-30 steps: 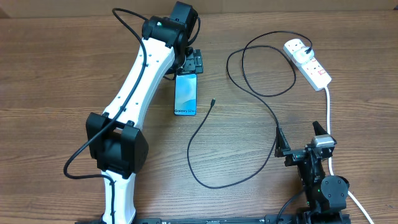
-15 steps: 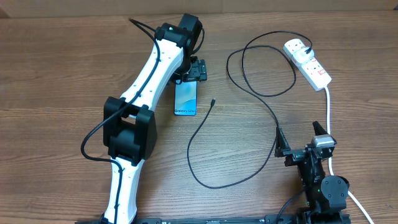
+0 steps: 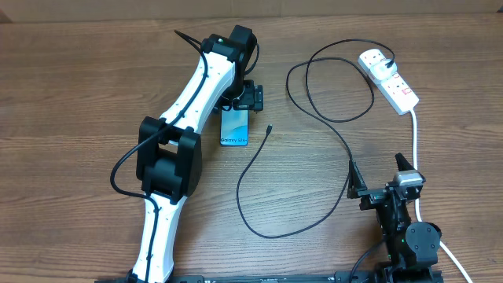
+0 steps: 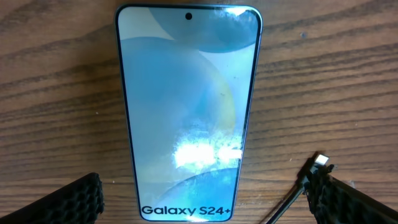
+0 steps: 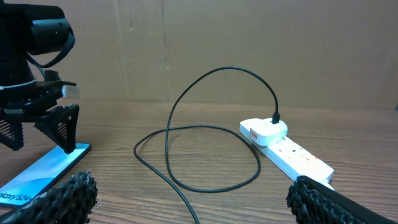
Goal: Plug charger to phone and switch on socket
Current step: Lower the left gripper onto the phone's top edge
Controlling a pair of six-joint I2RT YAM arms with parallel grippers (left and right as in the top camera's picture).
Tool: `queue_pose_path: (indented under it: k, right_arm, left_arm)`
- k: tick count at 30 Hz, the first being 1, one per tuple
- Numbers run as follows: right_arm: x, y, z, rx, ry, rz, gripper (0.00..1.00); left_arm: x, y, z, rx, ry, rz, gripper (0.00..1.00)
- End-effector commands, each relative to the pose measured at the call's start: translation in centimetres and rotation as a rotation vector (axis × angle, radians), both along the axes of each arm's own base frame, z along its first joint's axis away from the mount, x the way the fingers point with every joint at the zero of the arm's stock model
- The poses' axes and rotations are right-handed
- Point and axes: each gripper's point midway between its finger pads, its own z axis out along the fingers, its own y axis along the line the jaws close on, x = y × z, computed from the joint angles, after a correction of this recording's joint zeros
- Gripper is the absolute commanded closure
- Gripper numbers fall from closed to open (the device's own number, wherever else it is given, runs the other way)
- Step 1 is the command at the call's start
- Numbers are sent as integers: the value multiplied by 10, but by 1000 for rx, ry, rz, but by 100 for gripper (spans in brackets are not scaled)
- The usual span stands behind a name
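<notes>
The phone [image 3: 234, 126] lies flat on the wooden table, blue screen up, its "Galaxy" end toward the near edge. My left gripper [image 3: 242, 101] hovers open over its far end; in the left wrist view its fingers [image 4: 73, 200] stand wide on either side of the phone [image 4: 186, 112], touching nothing. The charger cable [image 3: 259, 169] loops across the table. Its small plug tip [image 3: 269, 129] rests just right of the phone, by my right-hand finger [image 4: 348, 200]. Its white wall plug [image 3: 376, 59] sits in the socket [image 3: 397, 86]. My right gripper [image 3: 379, 174] is open and empty near the front edge.
The socket's thick white cord [image 3: 414, 134] runs down past my right gripper to the table's front. A cable loop [image 5: 211, 155] lies between my left gripper and the socket [image 5: 292, 155]. A cardboard wall stands behind the table.
My left arm has swung right and its gripper has slid toward the near edge, over the phone's far end. The right arm, cable and phone have not moved.
</notes>
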Motion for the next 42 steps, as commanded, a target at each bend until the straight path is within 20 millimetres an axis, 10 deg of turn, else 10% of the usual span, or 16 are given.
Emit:
queue_pose_path:
  k: [1, 42]
  right_arm:
    - [0, -1, -2, 3, -1, -2, 0]
    - [0, -1, -2, 3, -1, -2, 0]
  left_arm:
    - [-9, -4, -10, 3, 33, -43, 0]
    - [-10, 12, -54, 98, 20, -40, 0]
